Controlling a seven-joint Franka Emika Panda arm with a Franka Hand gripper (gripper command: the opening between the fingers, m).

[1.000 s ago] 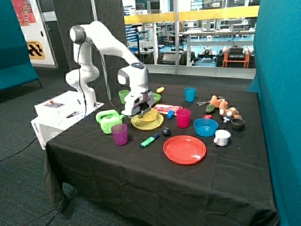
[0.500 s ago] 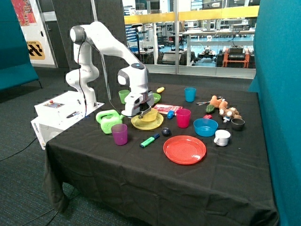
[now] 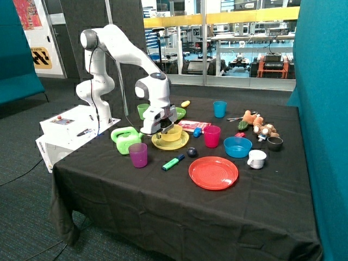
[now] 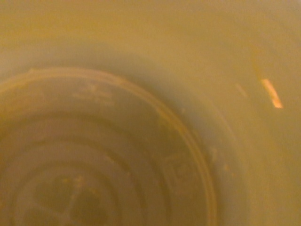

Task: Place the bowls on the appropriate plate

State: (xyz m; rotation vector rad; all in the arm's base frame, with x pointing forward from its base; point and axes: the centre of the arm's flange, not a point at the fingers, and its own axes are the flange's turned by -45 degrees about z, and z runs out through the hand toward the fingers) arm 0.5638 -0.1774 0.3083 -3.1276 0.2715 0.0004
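The yellow bowl (image 3: 173, 132) sits on the yellow plate (image 3: 164, 144) near the middle of the black table. My gripper (image 3: 161, 129) is down at the bowl's rim, on the side toward the green cup. The wrist view is filled by the yellow bowl's inside (image 4: 141, 141), very close. The light green plate lies just behind the gripper and is partly hidden by it.
A red plate (image 3: 213, 172) lies at the front. Around the yellow plate stand a purple cup (image 3: 138, 155), a pink cup (image 3: 211, 136), a green cup (image 3: 142, 111), a green watering can (image 3: 126, 139) and a green marker (image 3: 173, 163). A blue bowl (image 3: 237, 147) stands further along.
The gripper has shifted very slightly toward the green cup. The yellow bowl stays on the yellow plate.
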